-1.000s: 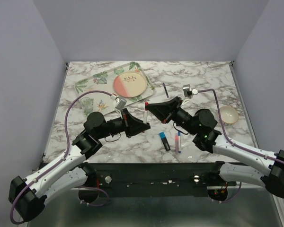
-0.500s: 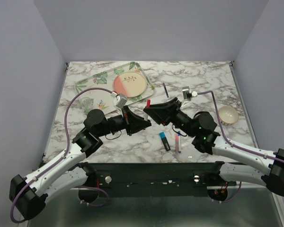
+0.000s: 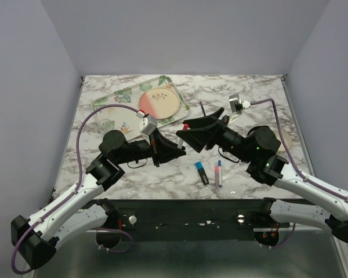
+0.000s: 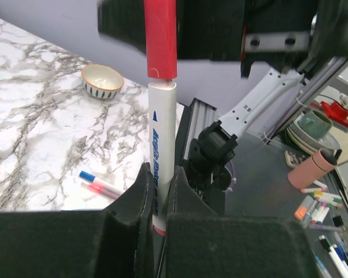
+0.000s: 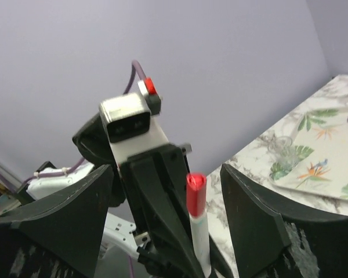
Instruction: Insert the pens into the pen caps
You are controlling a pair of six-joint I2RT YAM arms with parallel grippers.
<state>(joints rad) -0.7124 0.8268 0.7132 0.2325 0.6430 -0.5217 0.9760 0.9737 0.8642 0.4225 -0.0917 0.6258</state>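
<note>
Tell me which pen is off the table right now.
The white pen with the red cap, clamped in the left gripper. The navy pen, dark marker and pink-and-white pen all lie flat on the marble table.

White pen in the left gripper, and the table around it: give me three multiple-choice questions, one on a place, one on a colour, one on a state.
1. Where does the plate lie?
A. on the leaf-patterned tray
B. at the near table edge
C. under the left arm

2. What colour is the cap on the end of the white pen?
A. blue
B. red
C. green

3. How does the right gripper stand?
A. shut on the cap
B. shut on nothing
C. open

Answers:
1 A: the top view shows the plate inside the tray's rim.
2 B: both wrist views show a red cap on the pen that the left gripper clamps.
3 C: the right wrist view shows its fingers spread wide, clear of the cap on both sides.
</note>
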